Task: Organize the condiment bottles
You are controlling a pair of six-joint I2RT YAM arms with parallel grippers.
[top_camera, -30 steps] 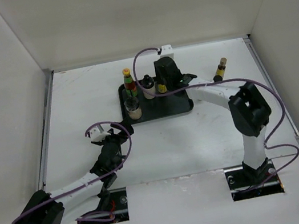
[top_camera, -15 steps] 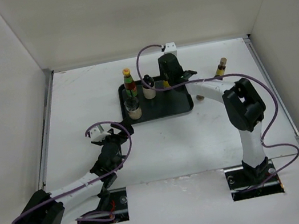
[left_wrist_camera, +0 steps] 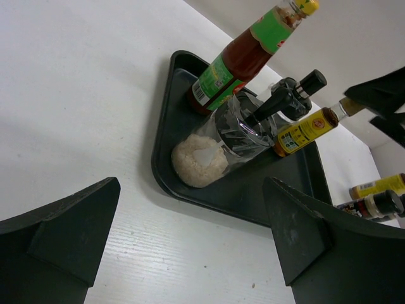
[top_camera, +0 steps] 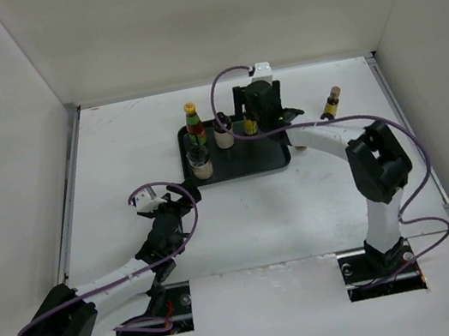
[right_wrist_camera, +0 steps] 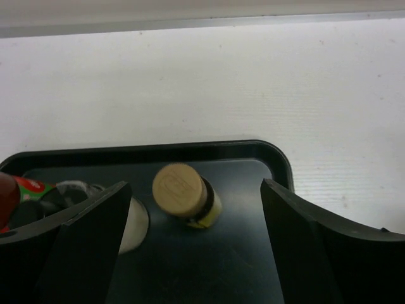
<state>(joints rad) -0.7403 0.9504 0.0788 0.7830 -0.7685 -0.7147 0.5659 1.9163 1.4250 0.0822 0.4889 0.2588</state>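
Observation:
A black tray [top_camera: 271, 158] holds four condiment bottles. The red-green one with a yellow cap [top_camera: 194, 125] stands at its back left. Beside it is the white one with a black cap [top_camera: 223, 132]. The short clear one [top_camera: 201, 165] is at the front left. The slim yellow-filled one [top_camera: 250, 125] stands upright with a tan cap [right_wrist_camera: 182, 189]. My right gripper [top_camera: 256, 110] hovers open straight above it, its fingers wide on either side and not touching. My left gripper [top_camera: 174, 199] is open and empty over the table, just before the tray's front left corner [left_wrist_camera: 166, 174].
Another tan-capped bottle [top_camera: 332, 102] stands on the table to the right of the tray. A small bottle [top_camera: 299, 148] stands near the tray's right edge. White walls enclose the table on three sides.
My right gripper carried the slim yellow-filled bottle toward the tray's back, then opened and let it go standing in the tray. The left arm has not moved.

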